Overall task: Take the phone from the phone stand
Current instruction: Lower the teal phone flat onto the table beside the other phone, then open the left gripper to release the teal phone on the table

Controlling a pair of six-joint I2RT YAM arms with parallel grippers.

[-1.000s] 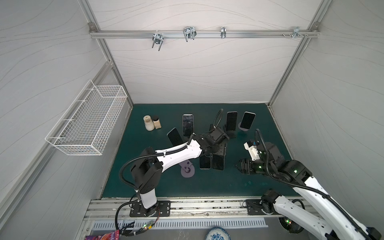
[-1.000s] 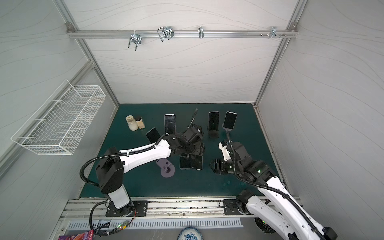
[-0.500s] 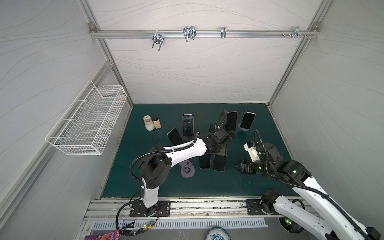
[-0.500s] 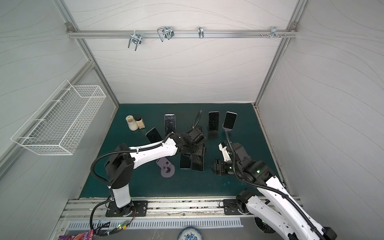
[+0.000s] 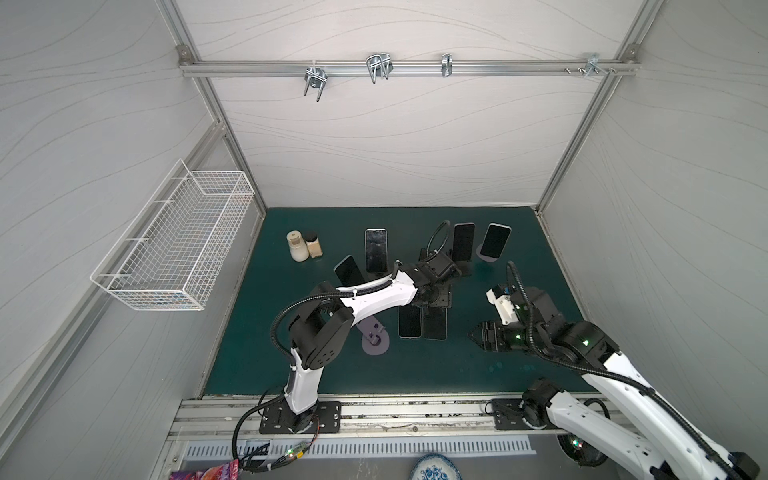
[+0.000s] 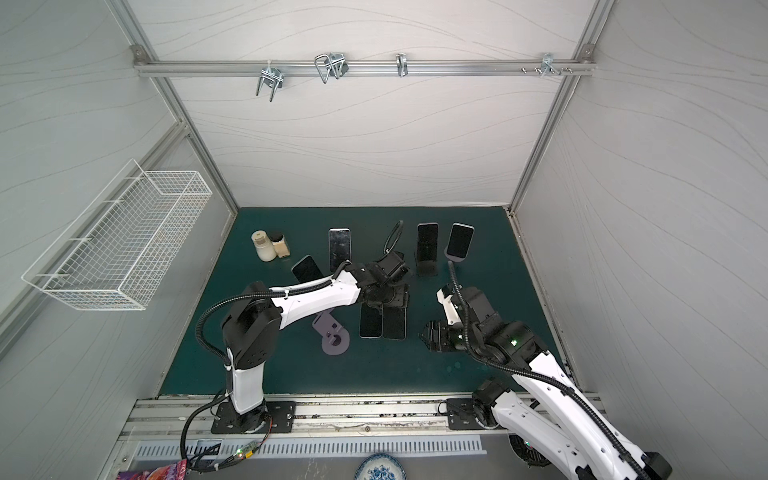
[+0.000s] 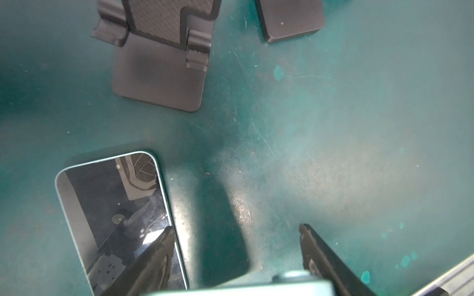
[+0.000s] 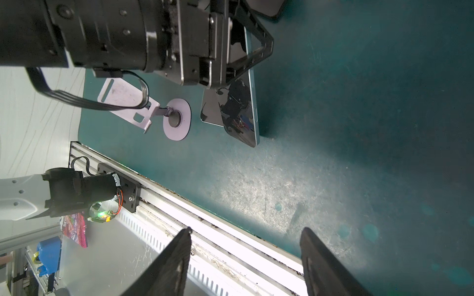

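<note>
Several dark phones lean on stands at the back of the green mat, among them one [image 5: 376, 249] left of centre and one [image 5: 463, 241] on a black stand. One phone lies flat mid-mat. My left gripper [image 5: 436, 296] [image 7: 234, 228] is just behind it, a phone between its fingers. In the left wrist view a flat phone [image 7: 115, 217] lies beside one finger, and an empty black stand [image 7: 159, 64] sits beyond. My right gripper [image 5: 478, 334] [image 8: 246, 230] is open and empty, to the right of the flat phone.
An empty purple stand [image 5: 374, 338] lies left of the flat phone. Two small jars [image 5: 303, 245] stand at the back left. A purple-based stand with a phone [image 5: 494, 240] is at the back right. A wire basket [image 5: 174, 249] hangs on the left wall.
The left arm's elbow has swung to the right and its wrist has shifted slightly toward the back. The flat phone and the right arm have stayed put.
</note>
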